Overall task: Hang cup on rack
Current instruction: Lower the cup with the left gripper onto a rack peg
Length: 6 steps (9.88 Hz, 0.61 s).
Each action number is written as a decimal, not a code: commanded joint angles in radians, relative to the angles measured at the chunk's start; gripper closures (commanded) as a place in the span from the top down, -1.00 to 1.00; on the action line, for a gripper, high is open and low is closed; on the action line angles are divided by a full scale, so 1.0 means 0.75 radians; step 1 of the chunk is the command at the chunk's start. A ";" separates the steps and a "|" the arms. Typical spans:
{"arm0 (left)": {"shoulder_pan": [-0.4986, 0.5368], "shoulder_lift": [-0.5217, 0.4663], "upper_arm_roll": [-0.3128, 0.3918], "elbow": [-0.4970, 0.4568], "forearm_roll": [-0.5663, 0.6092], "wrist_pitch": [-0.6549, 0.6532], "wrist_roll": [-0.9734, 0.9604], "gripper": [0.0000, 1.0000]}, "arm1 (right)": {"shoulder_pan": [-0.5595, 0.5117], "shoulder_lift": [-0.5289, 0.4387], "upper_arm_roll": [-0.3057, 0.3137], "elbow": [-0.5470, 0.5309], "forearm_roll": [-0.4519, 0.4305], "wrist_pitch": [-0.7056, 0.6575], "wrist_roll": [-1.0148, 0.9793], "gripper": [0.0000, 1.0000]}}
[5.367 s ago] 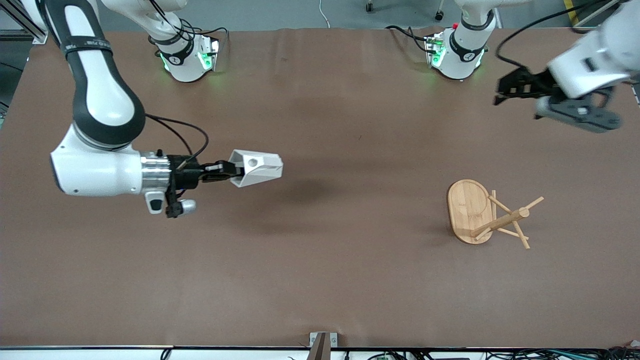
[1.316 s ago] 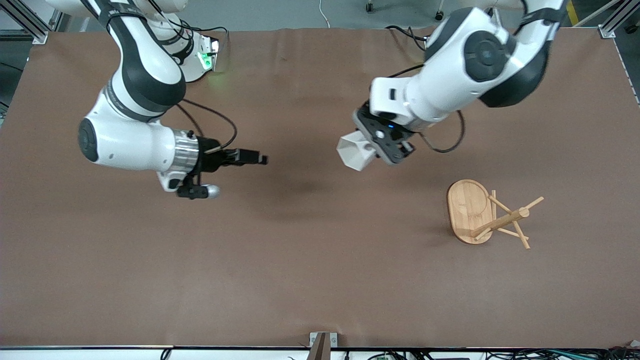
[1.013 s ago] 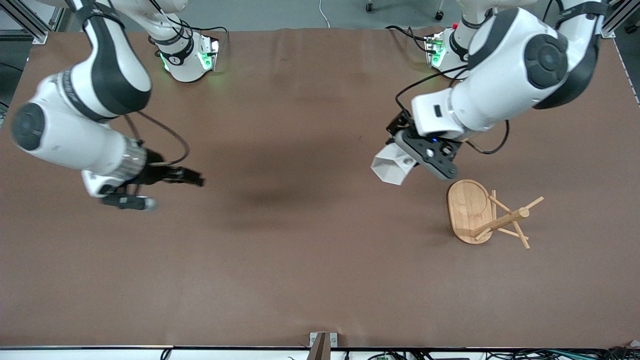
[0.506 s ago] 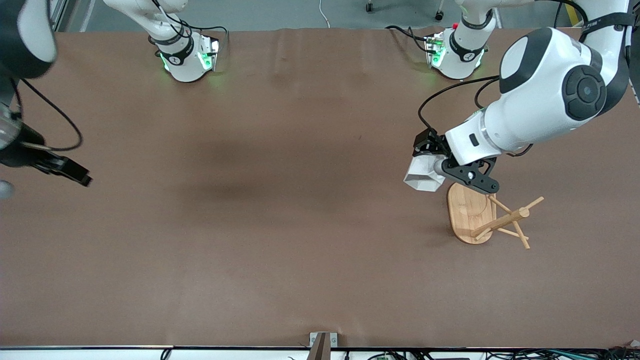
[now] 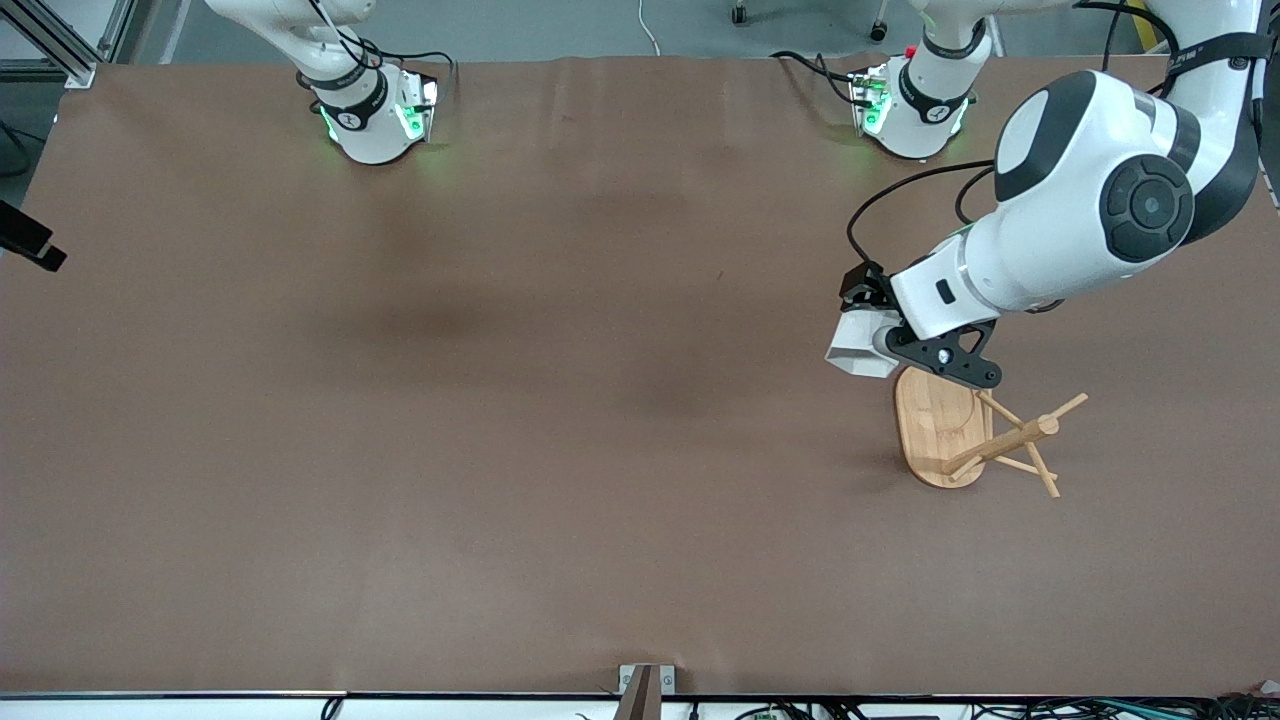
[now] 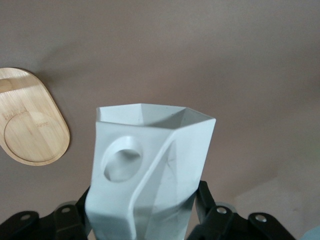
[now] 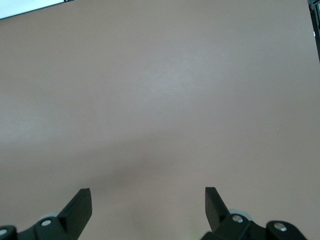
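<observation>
Mostly hidden: right gripper (image 5: 40,250), only a dark tip at the desk's right-arm edge; its wrist view shows fingers (image 7: 80,207) spread wide, empty. Cup (image 5: 858,344): white, faceted, hexagonal mouth, round-holed tab; pinched by left gripper (image 5: 868,320), partly covered, beside the rack's (image 5: 975,430) oval base, near the left-arm end.

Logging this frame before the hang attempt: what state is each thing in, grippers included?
cup: off the table, held in the left gripper, not on a peg.
rack: standing on the table, pegs bare.
left gripper: shut on the cup, beside the rack's base.
right gripper: open, holding nothing, over the table's edge at the right arm's end.
</observation>
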 commanded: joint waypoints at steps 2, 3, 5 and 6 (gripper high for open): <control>0.051 0.045 -0.008 -0.059 0.025 0.043 0.126 -1.00 | 0.013 -0.001 -0.001 0.029 0.028 -0.023 -0.013 1.00; 0.086 0.041 -0.008 -0.085 0.025 0.057 0.160 -1.00 | 0.019 -0.001 0.001 0.029 0.028 -0.030 -0.013 1.00; 0.157 0.061 -0.010 -0.095 0.025 0.084 0.277 -1.00 | 0.024 -0.001 0.003 0.029 0.042 -0.034 -0.037 1.00; 0.162 0.074 -0.008 -0.093 0.027 0.098 0.294 -1.00 | 0.024 -0.001 0.001 0.027 0.059 -0.052 -0.061 1.00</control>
